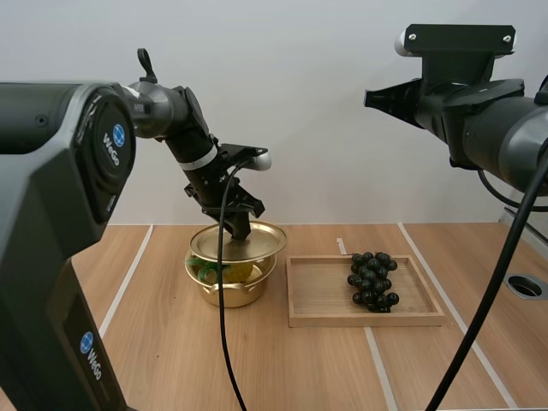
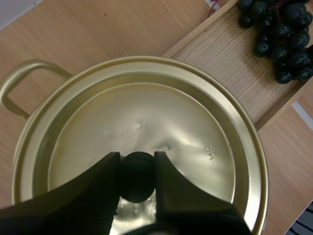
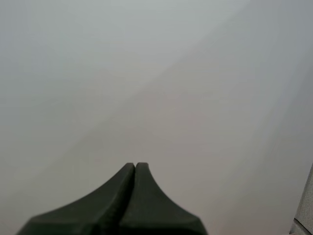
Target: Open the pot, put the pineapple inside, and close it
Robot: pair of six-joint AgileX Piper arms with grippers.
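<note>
My left pincer (image 1: 241,226) is over the pot (image 1: 235,293). The pot is gold. It stands near the back edge of the worktop (image 1: 171,360), a bit left of the middle. The pincer is pinching the black knob (image 2: 137,180) in the middle of the lid (image 1: 265,241). One finger is on each side of the knob, and both press on it.

The lid is gold too. It is over the mouth of the pot, but it does not lie flat. It tips, and its front edge is up off the rim, so there is a gap at the front. Through the gap a yellow and green thing shows inside the pot. That looks like the pineapple (image 1: 224,271). From the left wrist view one handle (image 2: 19,83) sticks out from under the lid.

Just to the right of the pot lies a flat wooden tray (image 1: 317,295). The pot and the tray are very close, but I cannot tell if they touch. A bunch of dark grapes (image 1: 372,281) lies in the tray, near its middle.

My right pincer (image 1: 369,96) is high in the air, over the right side of the worktop and well away from everything on it. Its two fingers are pressed together into one dark point, with nothing between them.
</note>
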